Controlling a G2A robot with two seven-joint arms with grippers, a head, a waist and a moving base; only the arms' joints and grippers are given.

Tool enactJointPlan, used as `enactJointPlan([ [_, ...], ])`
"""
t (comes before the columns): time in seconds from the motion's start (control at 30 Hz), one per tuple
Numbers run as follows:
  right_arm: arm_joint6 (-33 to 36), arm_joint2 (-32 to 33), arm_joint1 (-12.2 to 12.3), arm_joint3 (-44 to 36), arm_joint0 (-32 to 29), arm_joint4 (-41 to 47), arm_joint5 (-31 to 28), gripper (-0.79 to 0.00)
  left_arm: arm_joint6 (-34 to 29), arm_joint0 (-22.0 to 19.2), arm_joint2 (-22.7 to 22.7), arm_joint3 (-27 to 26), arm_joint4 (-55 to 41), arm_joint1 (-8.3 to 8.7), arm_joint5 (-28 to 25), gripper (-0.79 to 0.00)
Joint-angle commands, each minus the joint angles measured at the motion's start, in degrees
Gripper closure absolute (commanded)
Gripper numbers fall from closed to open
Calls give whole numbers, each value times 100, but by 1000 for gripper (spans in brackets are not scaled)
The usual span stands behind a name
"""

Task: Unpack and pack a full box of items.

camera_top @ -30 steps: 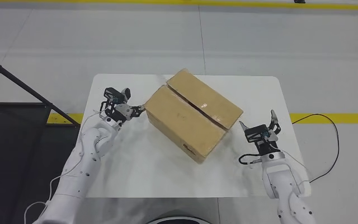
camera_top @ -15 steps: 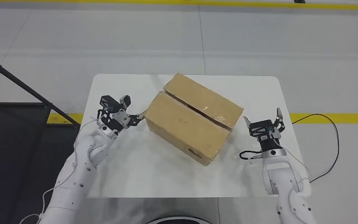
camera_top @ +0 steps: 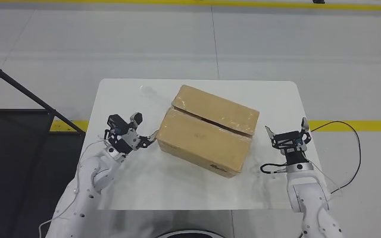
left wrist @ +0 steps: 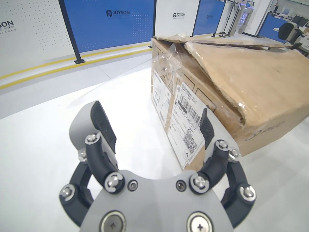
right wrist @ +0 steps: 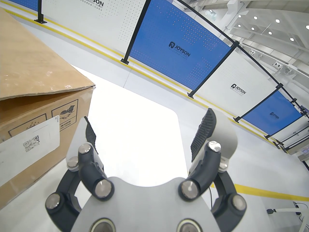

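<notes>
Cardboard box (camera_top: 205,137) is sitting flaps-down on the white bench (camera_top: 149,184).
I am holding my left pincer (left wrist: 150,114) and right pincer (right wrist: 148,119) spread wide, empty, one beside each of its ends.

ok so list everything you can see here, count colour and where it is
rectangular cardboard box: one, brown, middle of the table, top flaps down
rounded white table: one, white, under the box
paper labels: at least three, white, on the box's two end faces
torn clear tape: one strip, clear, at the flap seam on the end near the left gripper
perforated fence panels: several, blue and white, beyond the table
painted floor lines: several, yellow, on the floor around the table
left gripper: one, silver and black, open, close by one end of the box
right gripper: one, silver and black, open, by the other end
</notes>
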Motion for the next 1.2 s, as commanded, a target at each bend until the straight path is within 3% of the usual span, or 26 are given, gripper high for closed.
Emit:
enactJointPlan([
  [0.0, 4, 4, -1, -6, -3, 10, -2, -785, 37, 129, -23, -113, -6, 10, -12, -785],
  [0.3, 116, 209, 7, -145, -96, 288, -372, -785, 84, 522, -68, -487, -196, 32, -72, -785],
  [0.47, 596, 371, 24, -132, 1, 470, -680, -785, 158, 660, -35, -679, -105, 37, -13, -785],
  [0.83, 603, 368, 22, -123, -3, 482, -680, -785, 288, 798, 11, -857, 36, 57, -55, -785],
  [1.17, 1205, 265, -13, 306, 377, 642, -578, -785, 360, 1024, -598, -774, -790, 59, 799, -785],
])
